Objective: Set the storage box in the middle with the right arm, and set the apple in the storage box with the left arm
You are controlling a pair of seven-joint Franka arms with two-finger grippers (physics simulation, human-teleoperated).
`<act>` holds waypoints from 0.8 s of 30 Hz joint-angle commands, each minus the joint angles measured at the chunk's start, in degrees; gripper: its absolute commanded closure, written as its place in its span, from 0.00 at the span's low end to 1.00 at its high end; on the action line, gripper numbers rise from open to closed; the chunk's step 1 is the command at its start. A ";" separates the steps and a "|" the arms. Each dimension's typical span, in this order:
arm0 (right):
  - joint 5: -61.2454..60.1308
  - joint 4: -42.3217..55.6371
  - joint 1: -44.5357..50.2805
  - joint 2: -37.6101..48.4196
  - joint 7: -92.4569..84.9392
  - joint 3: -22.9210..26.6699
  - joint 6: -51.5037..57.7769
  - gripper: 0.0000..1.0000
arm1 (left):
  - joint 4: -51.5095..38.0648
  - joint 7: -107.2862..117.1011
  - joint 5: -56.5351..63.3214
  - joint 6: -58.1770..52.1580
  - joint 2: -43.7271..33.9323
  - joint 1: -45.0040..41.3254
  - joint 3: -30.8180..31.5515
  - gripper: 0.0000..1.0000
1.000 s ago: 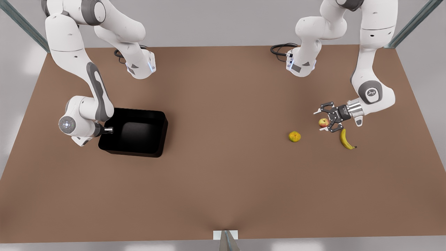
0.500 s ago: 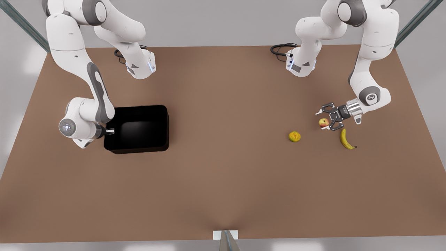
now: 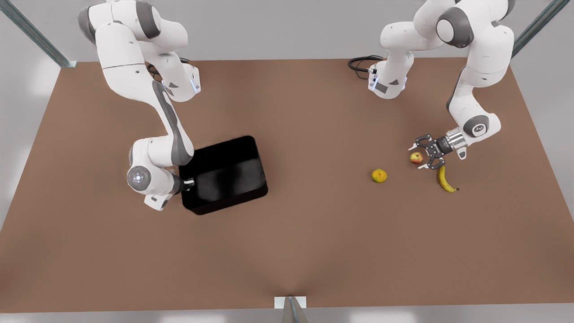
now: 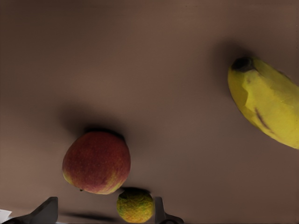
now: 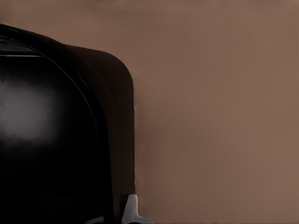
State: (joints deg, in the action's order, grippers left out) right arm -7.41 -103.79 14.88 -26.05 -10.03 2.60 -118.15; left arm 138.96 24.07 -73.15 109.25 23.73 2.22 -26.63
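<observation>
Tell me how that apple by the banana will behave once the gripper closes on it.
The apple is round and rests free on the table, so a nudge would probably roll it. Its skin looks smooth, so it may slip. The open left gripper sits beside it, near the banana; centre the squeeze.

No text, label, brand, number or sign can be read anywhere in these pictures. The black storage box [image 3: 226, 172] and the brown table [image 3: 314, 233] both carry plain, unmarked surfaces.
</observation>
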 commanded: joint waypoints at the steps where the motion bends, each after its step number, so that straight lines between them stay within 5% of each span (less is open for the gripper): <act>1: 0.03 1.47 0.50 -0.75 0.10 0.04 0.90 0.79 | 0.00 -0.60 -1.99 -0.87 0.17 0.07 0.00 0.00; 15: -4.10 30.83 14.92 -20.88 5.98 1.62 3.71 0.79 | -0.18 -10.18 -7.27 -6.33 6.68 3.67 0.09 0.03; 18: -4.01 32.24 15.36 -22.81 6.51 1.36 3.10 0.79 | -0.18 -10.36 -8.06 -6.33 7.12 3.67 0.18 0.22; 22: -4.10 33.38 15.45 -24.22 6.77 1.18 2.84 0.79 | -0.09 -10.53 -9.11 -6.50 7.47 3.76 0.44 0.26; 24: -4.10 33.38 15.45 -24.66 6.51 1.18 1.96 0.52 | -0.09 -10.53 -10.61 -6.50 8.26 3.76 0.62 0.26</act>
State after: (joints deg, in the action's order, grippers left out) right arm -11.51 -70.40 30.32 -50.94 -3.46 3.78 -116.19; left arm 138.84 13.54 -82.42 102.74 32.07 5.98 -26.02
